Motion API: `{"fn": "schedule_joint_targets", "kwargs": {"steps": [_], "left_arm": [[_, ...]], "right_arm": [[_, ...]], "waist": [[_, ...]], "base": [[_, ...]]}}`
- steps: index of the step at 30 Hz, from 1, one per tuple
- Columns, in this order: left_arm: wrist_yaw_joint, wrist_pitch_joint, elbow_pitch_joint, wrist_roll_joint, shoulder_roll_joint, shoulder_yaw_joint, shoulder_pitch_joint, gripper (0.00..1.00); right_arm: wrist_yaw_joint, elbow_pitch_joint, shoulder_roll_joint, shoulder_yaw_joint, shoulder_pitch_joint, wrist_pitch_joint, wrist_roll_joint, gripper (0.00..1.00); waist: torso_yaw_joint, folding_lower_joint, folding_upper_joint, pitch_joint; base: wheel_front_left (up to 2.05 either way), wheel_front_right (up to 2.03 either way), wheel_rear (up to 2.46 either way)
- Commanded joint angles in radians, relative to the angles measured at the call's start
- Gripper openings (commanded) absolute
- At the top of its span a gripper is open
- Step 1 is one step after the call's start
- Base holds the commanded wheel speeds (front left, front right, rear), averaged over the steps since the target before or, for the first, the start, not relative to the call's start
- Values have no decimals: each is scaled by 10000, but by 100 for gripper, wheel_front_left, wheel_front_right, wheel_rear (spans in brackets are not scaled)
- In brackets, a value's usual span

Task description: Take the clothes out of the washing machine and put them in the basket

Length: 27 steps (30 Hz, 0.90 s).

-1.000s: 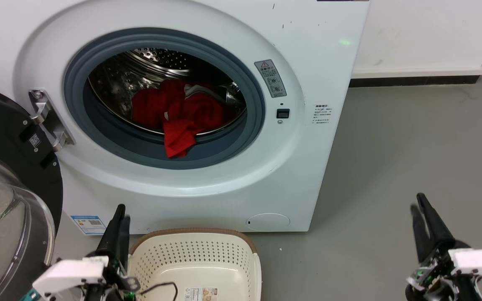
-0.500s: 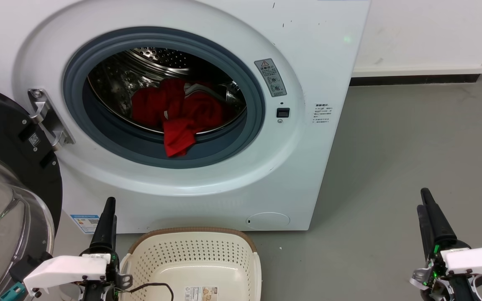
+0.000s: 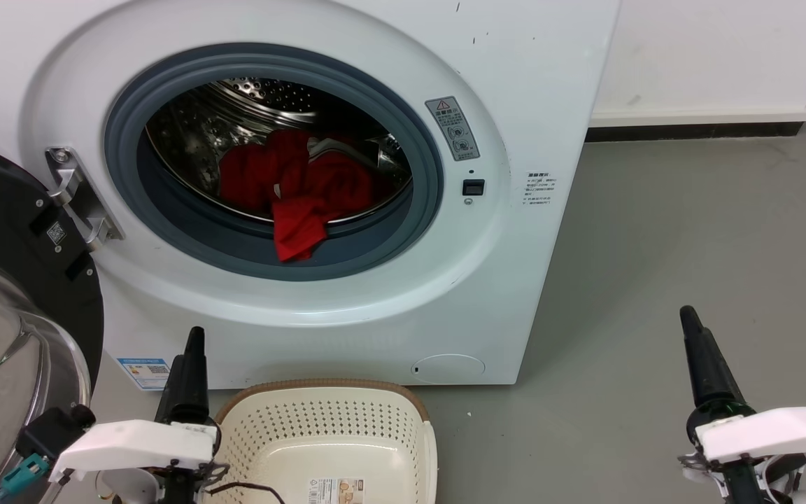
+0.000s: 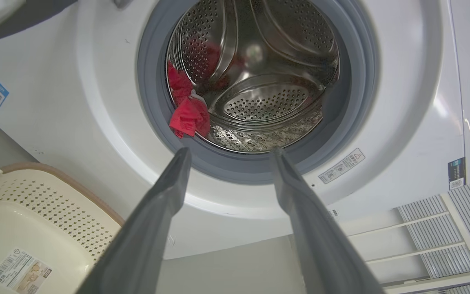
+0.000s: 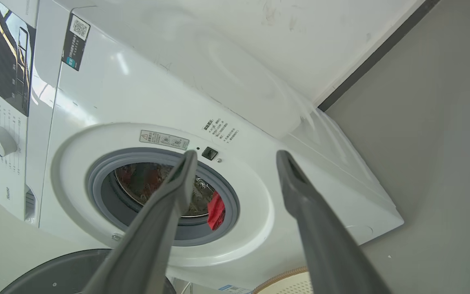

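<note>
- Clothes [image 3: 298, 189]: a red heap at the front bottom of the washing machine [image 3: 515, 105] drum. One flap hangs over the drum lip onto the grey door seal [image 3: 375, 252].
- The flap's long axis runs roughly straight down over the lip. My guess is it's the easiest piece to pinch.
- Left claw [image 3: 189, 350]: low in front of the machine, below the porthole and a bit left of the flap, so the clothes are up and forward of it. In its wrist view the claw [image 4: 231, 153] has its fingers spread and empty, aimed into the porthole, with the red heap [image 4: 188, 116] off to one side of its line.
- Right claw [image 3: 693, 336]: out over the floor [image 3: 690, 210], past the machine's right front corner and well apart from the clothes. Its fingers are also spread and empty [image 5: 237, 155].
- The left arm is clearly nearer, so it's the likely one to reach.
- Basket [image 3: 326, 427]: on the floor against the machine's front, just beside the left claw. Nothing red shows in it.
- Door [image 3: 11, 231]: swung open at the left, close by the left arm. Watch clearance there.
</note>
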Motion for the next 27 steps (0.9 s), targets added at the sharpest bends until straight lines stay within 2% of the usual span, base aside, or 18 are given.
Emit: {"fn": "schedule_joint_targets", "kwargs": {"steps": [1,13,27], "left_arm": [[95,-131,-274,618,42,-91,-60,100],[695,-563,-565,2661,345,-614,139,100],[1312,-1012,-871,4427,707,-1205,316,100]], "right_arm": [[2,-305,-33,96,-37,-143,-718,100],[1,-609,-30,381,210,-574,-3214,100],[1,-1070,-27,529,492,-1017,-4924,100]], "waist": [[-4,0,0,1],[-16,0,0,-5],[-47,0,0,12]], "base": [[0,0,0],[0,0,0],[0,0,0]]}}
